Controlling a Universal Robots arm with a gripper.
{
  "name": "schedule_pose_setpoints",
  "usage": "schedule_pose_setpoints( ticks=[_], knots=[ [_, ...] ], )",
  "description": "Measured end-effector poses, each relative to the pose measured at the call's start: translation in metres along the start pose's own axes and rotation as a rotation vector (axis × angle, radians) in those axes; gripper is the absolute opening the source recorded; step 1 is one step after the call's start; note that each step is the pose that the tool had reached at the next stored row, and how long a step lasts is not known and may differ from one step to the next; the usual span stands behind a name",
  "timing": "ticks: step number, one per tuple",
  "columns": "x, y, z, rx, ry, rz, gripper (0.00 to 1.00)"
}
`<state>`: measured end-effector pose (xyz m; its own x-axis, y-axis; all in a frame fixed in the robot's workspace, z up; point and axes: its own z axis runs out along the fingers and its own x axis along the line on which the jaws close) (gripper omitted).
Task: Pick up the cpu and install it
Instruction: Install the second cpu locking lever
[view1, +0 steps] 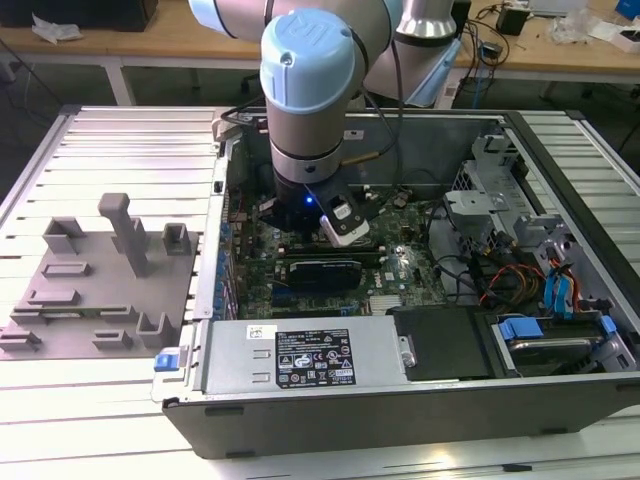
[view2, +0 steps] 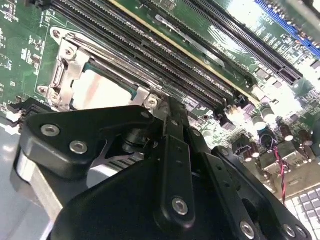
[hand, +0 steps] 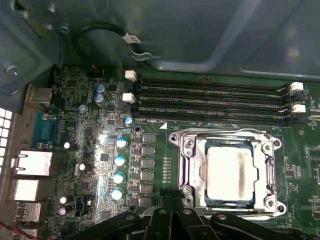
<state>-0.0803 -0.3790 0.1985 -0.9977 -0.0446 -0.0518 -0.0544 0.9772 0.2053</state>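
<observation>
I am holding the arm (view1: 305, 110) low inside the open computer case (view1: 400, 400), over the motherboard (hand: 100, 150). The cpu (hand: 231, 172) is lying flat within its socket frame (hand: 187, 165), beside the memory slots (hand: 210, 100); placement appears done, though I am judging the frame as not yet clamped. The gripper (view2: 165, 150) is shut, holding nothing. White labels on the power supply (view1: 310, 362) are too small to read.
</observation>
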Motion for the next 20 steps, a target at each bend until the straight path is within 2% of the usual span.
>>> schedule_pose_setpoints(
  ticks=[1,2,3,4,5,6,7,10,11,12,13,14,19,20],
  knots=[
    [0.0001,0.0001,-0.0004,-0.0001,-0.0001,0.000,0.11],
    [-0.0005,0.0023,-0.0101,0.0029,0.0001,0.000,0.11],
    [-0.0011,0.0047,-0.0195,0.0126,0.0007,0.000,0.11],
    [-0.0014,0.0053,-0.0216,0.0182,0.0010,-0.001,0.11],
    [-0.0023,0.0053,-0.0219,0.0369,0.0022,-0.001,0.11],
    [-0.0064,0.0052,-0.0217,0.0614,0.0037,-0.001,0.11],
    [-0.0161,0.0048,-0.0213,0.0711,0.0051,-0.001,0.11],
    [-0.0297,0.0049,-0.0206,0.0749,0.0070,-0.001,0.11],
    [-0.0370,0.0063,-0.0198,0.0762,0.0081,0.000,0.11],
    [-0.0418,0.0124,-0.0183,0.0778,0.0088,0.000,0.11],
    [-0.0435,0.0203,-0.0166,0.0789,0.0088,-0.001,0.11],
    [-0.0443,0.0239,-0.0158,0.0793,0.0087,0.000,0.11],
    [-0.0507,0.0287,-0.0195,0.0814,0.0102,0.000,0.11],
    [-0.0521,0.0293,-0.0221,0.0814,0.0106,0.000,0.11]
  ],
)
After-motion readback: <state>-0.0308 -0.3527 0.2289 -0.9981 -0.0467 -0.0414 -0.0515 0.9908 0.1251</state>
